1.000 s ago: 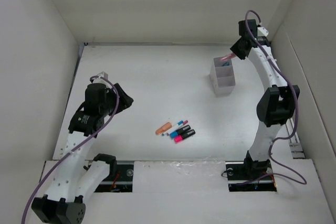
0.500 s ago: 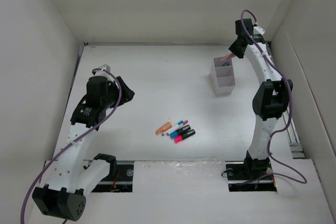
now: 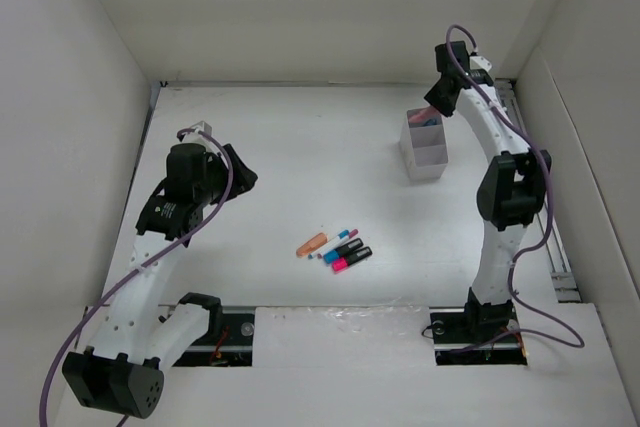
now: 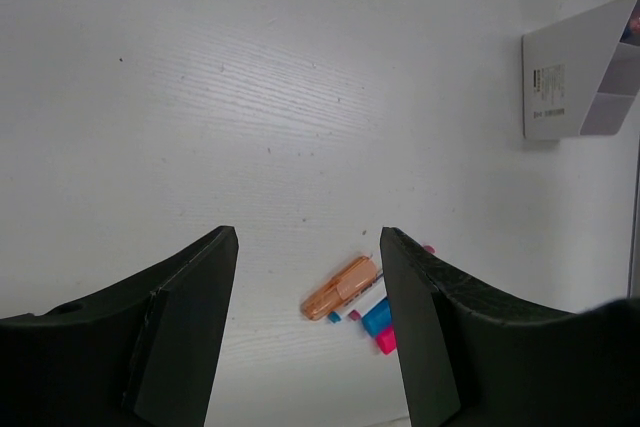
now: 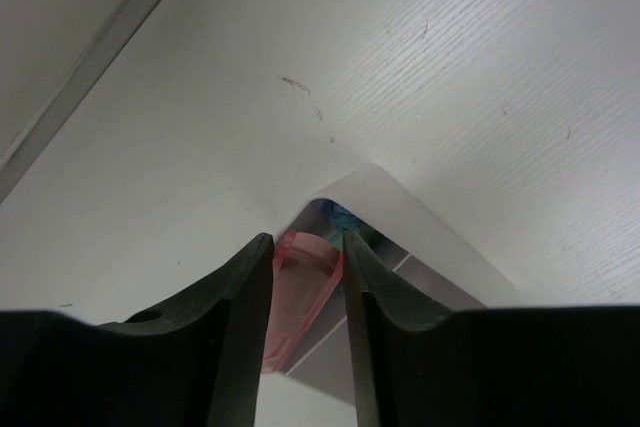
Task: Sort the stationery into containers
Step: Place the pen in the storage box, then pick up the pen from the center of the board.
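Note:
My right gripper (image 3: pixel 432 108) is shut on a stubby pink piece (image 5: pixel 305 287) and holds it over the far compartment of the white three-compartment box (image 3: pixel 428 157). In the right wrist view the box rim (image 5: pixel 420 212) lies just below the gripper (image 5: pixel 308 247), with blue and green pieces (image 5: pixel 347 215) showing inside. On the table lie an orange piece (image 3: pixel 312 244), a thin blue-pink pen (image 3: pixel 341 238), a black marker with a blue end (image 3: pixel 343 249) and one with a pink end (image 3: pixel 350 260). My left gripper (image 3: pixel 243 179) is open and empty, up and left of them; its view (image 4: pixel 305 239) shows the orange piece (image 4: pixel 340 289).
White enclosure walls stand on the left, back and right. The box (image 4: pixel 565 87) sits at the far right of the table, near the right wall. Both arm bases are at the near edge.
My right gripper has moved down and a little left with the pink piece, over the box's far compartment. My left arm has shifted slightly and stayed open.

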Robot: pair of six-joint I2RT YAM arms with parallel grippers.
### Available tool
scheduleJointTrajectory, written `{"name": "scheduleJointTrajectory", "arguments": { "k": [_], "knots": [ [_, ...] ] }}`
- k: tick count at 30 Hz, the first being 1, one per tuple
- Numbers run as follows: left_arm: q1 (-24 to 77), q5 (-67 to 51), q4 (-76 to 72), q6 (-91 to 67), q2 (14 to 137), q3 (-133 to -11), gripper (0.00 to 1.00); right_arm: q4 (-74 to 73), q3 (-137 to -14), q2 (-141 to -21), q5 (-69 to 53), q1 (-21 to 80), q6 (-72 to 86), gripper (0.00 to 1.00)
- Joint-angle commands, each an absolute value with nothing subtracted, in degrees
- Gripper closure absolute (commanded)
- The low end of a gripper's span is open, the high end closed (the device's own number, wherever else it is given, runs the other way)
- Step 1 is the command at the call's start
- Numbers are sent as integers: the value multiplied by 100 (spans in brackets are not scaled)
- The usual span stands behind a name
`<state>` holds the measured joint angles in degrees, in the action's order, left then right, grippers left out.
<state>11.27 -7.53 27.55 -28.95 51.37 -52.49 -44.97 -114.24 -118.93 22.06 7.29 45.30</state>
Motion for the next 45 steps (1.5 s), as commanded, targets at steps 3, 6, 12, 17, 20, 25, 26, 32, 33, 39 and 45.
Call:
{"name": "scheduleJointTrajectory", "arguments": {
  "k": [3, 6, 12, 17, 20, 25, 26, 32, 33, 39, 45],
  "knots": [
    [1160, -826, 2549, -2821, 5115, -5370, 44, -4298, -11338, -11602, 2276, 853, 4641, 56],
    [1160, -826, 2549, -2821, 5115, -5370, 44, -4298, -11285, -11541, 2329, 853, 4641, 53],
    [1160, -826, 2549, -2821, 5115, -5370, 44, -4298, -11040, -11189, 2198, 940, 4641, 53],
    [1160, -765, 2733, -2821, 5063, -5370, 44, -4176, -10006, -10146, 1899, 1947, 4281, 83],
    [1160, -765, 2786, -2821, 5010, -5370, 44, -4227, -9224, -9801, 1390, 2904, 4228, 97],
    [1160, -712, 2900, -2821, 5010, -5370, 44, -4333, -8473, -9659, 915, 4331, 4604, 94],
    [1160, -712, 2953, -2821, 5010, -5370, 44, -4333, -8412, -9711, 723, 4507, 4658, 85],
    [1160, -659, 2953, -2821, 5010, -5370, 44, -4280, -8306, -10212, 598, 5343, 4965, 54],
    [1160, -659, 2953, -2821, 5010, -5370, 44, -4280, -8306, -10274, 545, 5396, 4966, 52],
    [1160, -711, 2953, -2821, 4957, -5370, 44, -4069, -8367, -10687, 466, 5599, 5124, 51],
    [1160, -764, 2953, -2821, 4957, -5317, 44, -3964, -8420, -11100, 519, 5599, 5229, 50]
  ]
}}
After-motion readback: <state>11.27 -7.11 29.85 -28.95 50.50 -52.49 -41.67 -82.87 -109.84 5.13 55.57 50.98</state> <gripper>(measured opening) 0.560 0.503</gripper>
